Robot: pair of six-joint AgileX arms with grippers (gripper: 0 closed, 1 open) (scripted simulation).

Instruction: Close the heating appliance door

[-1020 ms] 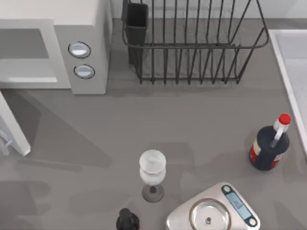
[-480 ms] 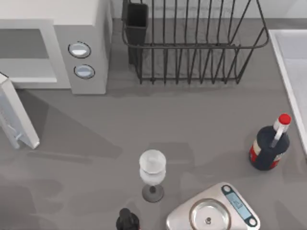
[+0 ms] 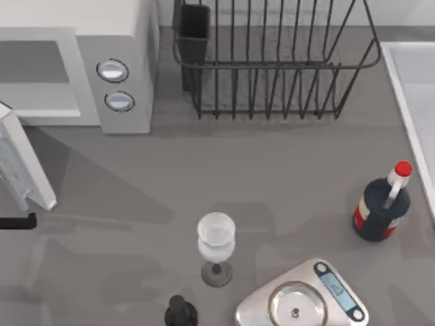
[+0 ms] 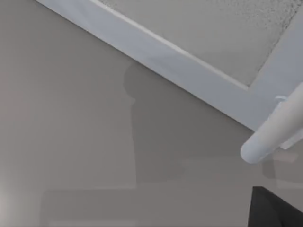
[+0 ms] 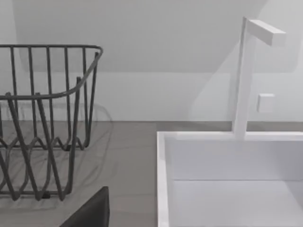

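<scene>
The white heating appliance [image 3: 115,61] stands at the table's back left with its cavity open. Its door [image 3: 24,166] is swung out toward the front at the left edge, hinged at the left. A black part of my left gripper [image 3: 17,222] pokes in from the left edge just in front of the door's free end. The left wrist view looks closely at the door's frame [image 4: 189,61], with the mesh window above it, the white bar handle [image 4: 274,132], and a dark bit of my left gripper [image 4: 274,210] beside it. A dark part of my right gripper [image 5: 90,213] sits near the dish rack.
A black wire dish rack [image 3: 272,61] stands at the back centre and a white sink [image 3: 414,88] at the right edge. A wine glass [image 3: 216,244], a silver scale [image 3: 302,299], a small black bottle [image 3: 180,314] and a dark red-capped bottle [image 3: 380,204] occupy the front.
The door has swung partway toward the appliance since a second ago, then held. A black part of my left gripper has come into the top view at the left edge.
</scene>
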